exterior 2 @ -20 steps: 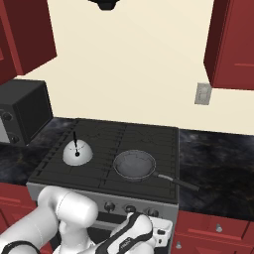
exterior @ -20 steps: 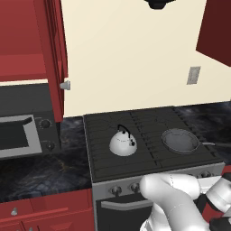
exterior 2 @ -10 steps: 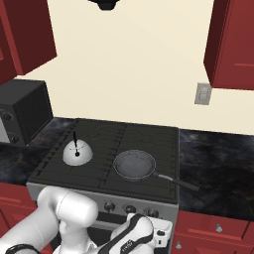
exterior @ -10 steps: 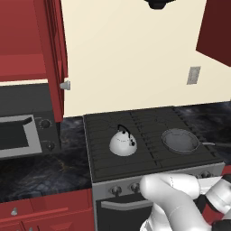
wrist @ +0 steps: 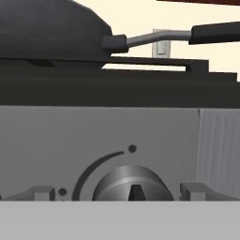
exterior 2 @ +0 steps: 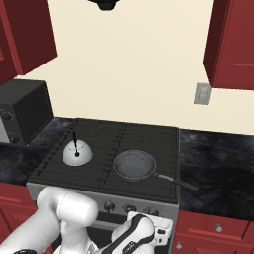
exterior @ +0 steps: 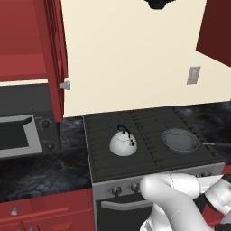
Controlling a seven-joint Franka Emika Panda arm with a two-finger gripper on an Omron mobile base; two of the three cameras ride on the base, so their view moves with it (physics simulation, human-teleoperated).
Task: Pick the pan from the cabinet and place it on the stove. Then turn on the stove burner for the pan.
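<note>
The dark grey pan (exterior: 180,140) (exterior 2: 135,164) sits on the front right burner of the black stove (exterior: 149,119) (exterior 2: 141,135), its long handle pointing right. My gripper (wrist: 119,192) is open and low in front of the stove's grey steel panel. Its fingertips (wrist: 42,192) stand on either side of a round silver knob (wrist: 133,183), apart from it. In the hand view the pan (wrist: 51,28) shows from below, above that knob. The hand (exterior 2: 149,232) hangs just in front of the knob row. The red cabinet (exterior: 27,40) at upper left has its door (exterior: 54,58) swung open.
A white domed kettle (exterior: 122,143) (exterior 2: 78,153) stands on the front left burner. A microwave (exterior: 18,131) (exterior 2: 20,114) sits on the dark counter left of the stove. Another red wall cabinet (exterior 2: 233,44) hangs at upper right, with an outlet (exterior 2: 202,93) below it.
</note>
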